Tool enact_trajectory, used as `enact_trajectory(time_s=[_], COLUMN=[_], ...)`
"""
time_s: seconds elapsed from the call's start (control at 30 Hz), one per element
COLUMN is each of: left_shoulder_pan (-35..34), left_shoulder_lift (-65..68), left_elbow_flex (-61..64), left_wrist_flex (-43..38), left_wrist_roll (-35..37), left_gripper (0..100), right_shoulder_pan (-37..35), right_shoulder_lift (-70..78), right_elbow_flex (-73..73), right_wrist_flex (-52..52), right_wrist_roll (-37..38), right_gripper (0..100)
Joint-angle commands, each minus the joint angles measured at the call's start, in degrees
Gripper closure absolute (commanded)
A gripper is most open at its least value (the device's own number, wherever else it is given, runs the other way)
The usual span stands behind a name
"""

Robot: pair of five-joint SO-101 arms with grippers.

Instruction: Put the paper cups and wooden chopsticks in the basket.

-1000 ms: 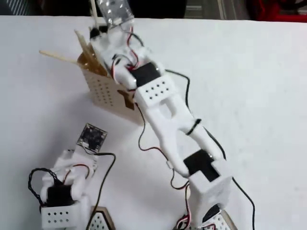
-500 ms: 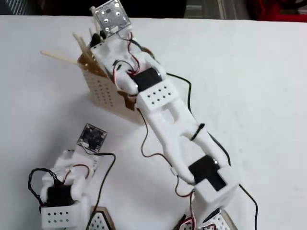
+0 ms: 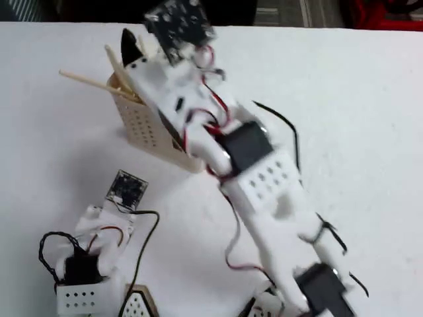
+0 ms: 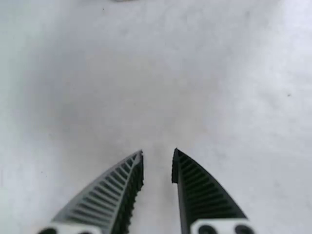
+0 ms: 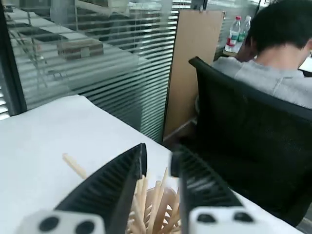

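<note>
A beige perforated basket [image 3: 149, 125] stands at the table's far left. Several wooden chopsticks [image 3: 86, 80] stick out of its top, one of them slanting far to the left. My right gripper [image 3: 132, 49] hangs just above the basket's far rim. In the right wrist view it [image 5: 158, 150] is open by a narrow gap with nothing between its fingers, and the chopsticks [image 5: 151, 204] bunch right below. My left gripper [image 4: 157, 155] is slightly open over bare white table, holding nothing. The left arm [image 3: 86, 261] sits at the near left corner.
The right arm [image 3: 264, 191] stretches diagonally from the near right to the basket and covers the basket's right side. A black office chair [image 5: 243, 141] and window blinds [image 5: 97, 48] lie beyond the table's far edge. Wooden arm bases [image 3: 135, 305] sit at the near edge.
The right arm has swung and lifted over the basket. The upright chopstick seen at its gripper earlier now leans in the basket, free of the fingers. The left arm has not moved.
</note>
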Motion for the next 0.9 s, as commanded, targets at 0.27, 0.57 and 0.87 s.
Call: enact_trajectory(time_s=[0.27, 0.57, 0.87], left_shoulder_pan=[-0.40, -0.40, -0.40], left_shoulder_lift=[0.92, 0.92, 0.92], left_elbow_flex=[-0.18, -0.18, -0.18], left_wrist_flex=[0.53, 0.53, 0.53], left_wrist_roll=[-0.53, -0.53, -0.53], left_gripper=[89, 89, 89], right_shoulder_pan=[-6.46, -7.08, 2.51], right_shoulder_lift=[-9.89, -11.56, -20.09], right_elbow_flex=[-0.97, -0.62, 3.87], right_wrist_flex=[13.58, 23.43, 41.01], right_wrist_roll=[0.62, 0.62, 0.53], right_gripper=[98.1, 98.1, 98.1])
